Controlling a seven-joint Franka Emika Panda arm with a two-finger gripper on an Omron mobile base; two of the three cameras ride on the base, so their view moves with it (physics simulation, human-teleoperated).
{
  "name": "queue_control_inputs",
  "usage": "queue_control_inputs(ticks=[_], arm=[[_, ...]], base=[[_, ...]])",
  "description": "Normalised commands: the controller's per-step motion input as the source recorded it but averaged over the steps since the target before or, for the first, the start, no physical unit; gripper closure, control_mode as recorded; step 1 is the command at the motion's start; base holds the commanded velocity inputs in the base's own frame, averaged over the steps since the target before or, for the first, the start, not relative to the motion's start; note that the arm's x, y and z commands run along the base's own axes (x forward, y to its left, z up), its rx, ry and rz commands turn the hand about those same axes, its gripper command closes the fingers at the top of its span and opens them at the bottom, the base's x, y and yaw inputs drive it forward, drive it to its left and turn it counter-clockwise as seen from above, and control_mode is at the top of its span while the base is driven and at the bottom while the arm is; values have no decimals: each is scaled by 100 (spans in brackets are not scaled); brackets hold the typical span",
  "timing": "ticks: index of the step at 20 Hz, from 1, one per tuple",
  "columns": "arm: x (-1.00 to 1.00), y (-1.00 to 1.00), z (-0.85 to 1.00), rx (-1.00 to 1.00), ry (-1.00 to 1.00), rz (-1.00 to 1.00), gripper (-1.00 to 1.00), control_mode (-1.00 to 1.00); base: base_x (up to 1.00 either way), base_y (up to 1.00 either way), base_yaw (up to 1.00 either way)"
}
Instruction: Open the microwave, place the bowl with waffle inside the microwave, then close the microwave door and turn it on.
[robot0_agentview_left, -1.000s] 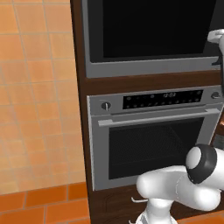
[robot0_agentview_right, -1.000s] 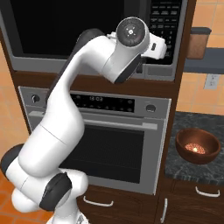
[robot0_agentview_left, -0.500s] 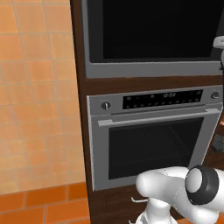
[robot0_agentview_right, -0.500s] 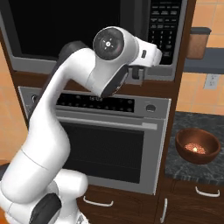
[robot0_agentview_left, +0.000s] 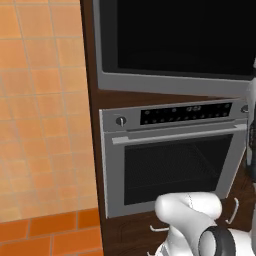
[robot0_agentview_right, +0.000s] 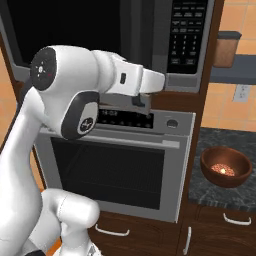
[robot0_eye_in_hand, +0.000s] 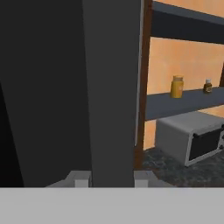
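One gripper (robot0_agentview_right: 142, 102) set wide around the microwave door (robot0_agentview_right: 137, 40) edge; grip could slip off mid-pull & leave microwave (robot0_agentview_right: 115, 45) only partly open, bowl (robot0_agentview_right: 225, 166) waiting.

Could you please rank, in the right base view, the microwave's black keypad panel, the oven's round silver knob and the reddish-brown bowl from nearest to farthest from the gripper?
1. Oven's round silver knob, just right of the gripper.
2. Microwave's black keypad panel, above and to the right.
3. Small round reddish-brown bowl, low on the dark counter at far right.
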Motion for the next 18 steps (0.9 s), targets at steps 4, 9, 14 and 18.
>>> queue_control_inputs(ticks=[4,9,14,18], arm=[[-96,29,-26,0,-1,-35,100,-100],[-81,28,-13,0,2,-25,100,-100],[-89,32,-26,5,1,-1,100,-100],[-92,60,-31,3,-4,3,100,-100]], base=[[0,0,0],[0,0,0],[0,0,0],[0,0,0]])
